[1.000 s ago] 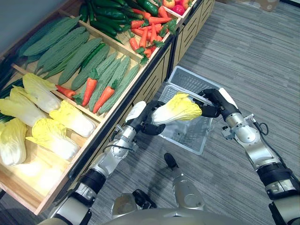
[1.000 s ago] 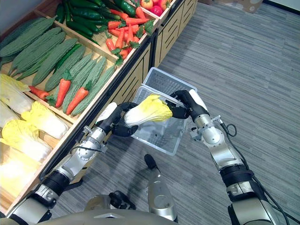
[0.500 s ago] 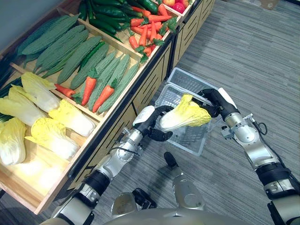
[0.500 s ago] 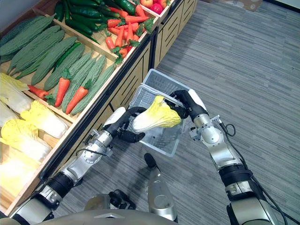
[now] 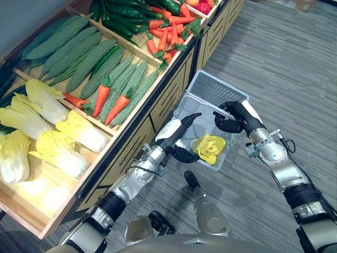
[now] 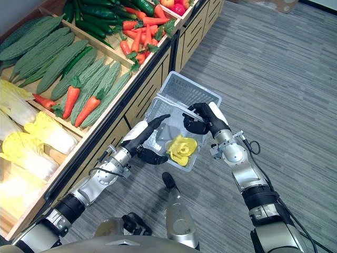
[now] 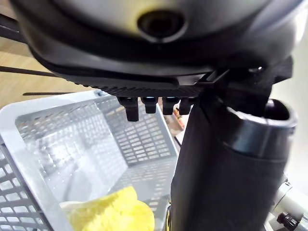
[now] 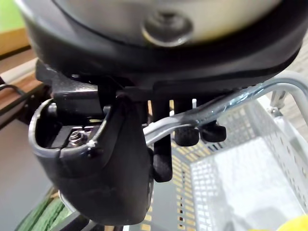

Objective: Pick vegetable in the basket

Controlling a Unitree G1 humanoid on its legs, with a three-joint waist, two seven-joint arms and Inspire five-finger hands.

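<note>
The cabbage (image 5: 209,147) lay in the basket (image 5: 217,87), between my two hands.

On my left stood the shelf (image 5: 167,95) with green gourds (image 5: 87,60) and carrots (image 5: 118,108). My left hand (image 5: 176,133) was over the basket's left edge, fingers (image 5: 192,116) straight and apart from the thumb, holding nothing. The yellow cabbage sat just beside that hand, down on the basket's floor by the near corner. My right hand (image 5: 232,117) was up and to the right of the cabbage, fingers curled round the wire handle (image 8: 240,97).
</note>
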